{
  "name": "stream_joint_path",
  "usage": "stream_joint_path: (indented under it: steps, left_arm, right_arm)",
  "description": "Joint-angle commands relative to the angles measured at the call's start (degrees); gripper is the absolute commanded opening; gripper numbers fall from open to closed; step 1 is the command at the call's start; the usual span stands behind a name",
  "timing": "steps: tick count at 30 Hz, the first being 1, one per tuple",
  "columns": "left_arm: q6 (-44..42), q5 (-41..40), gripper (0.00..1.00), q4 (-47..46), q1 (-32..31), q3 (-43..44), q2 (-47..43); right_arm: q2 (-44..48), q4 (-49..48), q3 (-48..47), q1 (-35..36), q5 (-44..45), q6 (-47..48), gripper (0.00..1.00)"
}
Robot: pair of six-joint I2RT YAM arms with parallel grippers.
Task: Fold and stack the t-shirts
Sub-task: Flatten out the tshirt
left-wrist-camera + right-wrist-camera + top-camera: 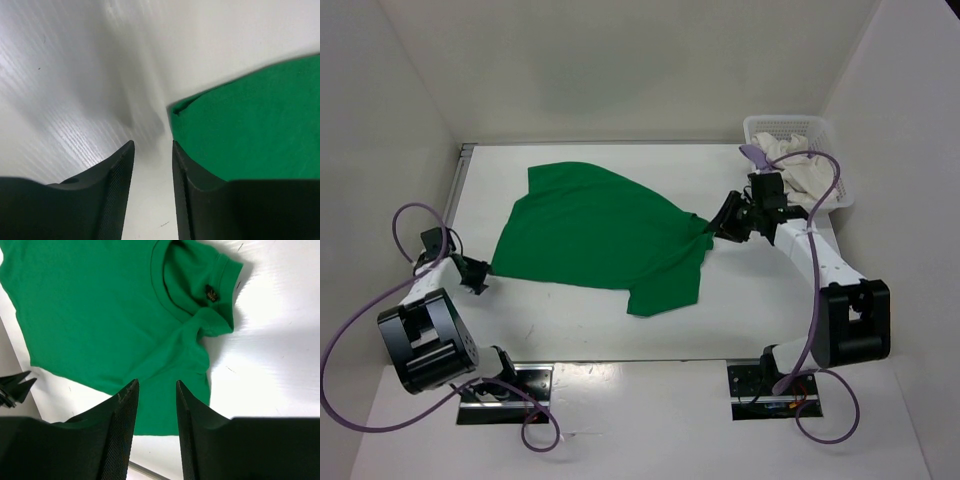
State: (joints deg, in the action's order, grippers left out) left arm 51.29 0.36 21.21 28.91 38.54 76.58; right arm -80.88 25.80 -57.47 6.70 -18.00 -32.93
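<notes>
One green t-shirt [595,235] lies spread out; basket [788,122] seemingly holds white t-shirt [807,168].

Green t-shirt [595,235] spread on table [580,330] — basket [785,121] far right.

The left arm [425,335] is folded low with the left gripper [153,145] pointing inward, jaws parted by a narrow empty gap, while the right arm [820,262] stretches forward, the right gripper [156,384] facing it, jaws likewise apart and apparently gripping nothing.
</notes>
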Motion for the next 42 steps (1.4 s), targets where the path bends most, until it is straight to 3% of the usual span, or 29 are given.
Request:
stream_joint_path:
  steps: [1,8,12,17,18,19,20,24,29,36,39,42]
  left_arm:
    - [2.8,1.3,0.48,-5.2,0.0,-1.4,1.1]
    - [2.9,5.0,0.54,-10.4,0.0,-1.9,6.1]
    - [3.4,6.8,0.44,-12.3,0.0,-2.4,9.3]
    - [3.4,7.3,0.26,-13.7,0.0,-3.0,9.3]
    - [2.7,7.8,0.18,-13.7,0.0,-1.7,8.8]
    - [2.7,7.8,0.15,-13.7,0.0,-1.2,8.8]
    - [1.9,8.5,0.1,-13.0,0.0,-0.4,8.2]
    - [0.4,7.8,0.04,-11.0,-2.2,4.7,5.6]
    - [-1.6,9.5,0.0,-11.7,-2.7,6.9,6.3]
    - [-3.6,9.7,0.0,-12.2,-8.1,8.6,6.3]
    - [-3.6,9.7,0.0,-12.8,-9.9,8.6,5.6]
    - [-4.1,9.7,0.0,-12.2,-10.7,11.3,6.1]
  right_arm:
    - [3.9,-0.1,2.1,1.6,1.6,0.2,0.42]
    - [4.5,-2.0,6.1,1.6,-0.6,-0.8,0.43]
    - [4.5,-2.5,7.3,1.6,0.1,-2.0,0.43]
    - [4.5,-1.8,10.1,1.6,3.7,-4.3,0.38]
    - [3.8,-1.0,10.1,1.6,4.2,-5.2,0.38]
    - [3.8,-1.0,10.8,1.6,4.2,-6.2,0.41]
    - [3.2,-0.5,11.7,1.6,4.2,-6.2,0.51]
    - [0.6,-1.7,14.0,2.1,3.1,-8.1,0.58]
    - [-6.9,-4.8,13.4,5.3,3.1,-9.3,0.59]
    - [-14.4,-12.0,11.3,8.2,4.4,-11.2,0.37]
    - [-16.2,-12.6,8.2,8.2,5.0,-10.6,0.09]
    - [-11.5,-7.5,5.4,8.7,2.9,-10.1,0.01]
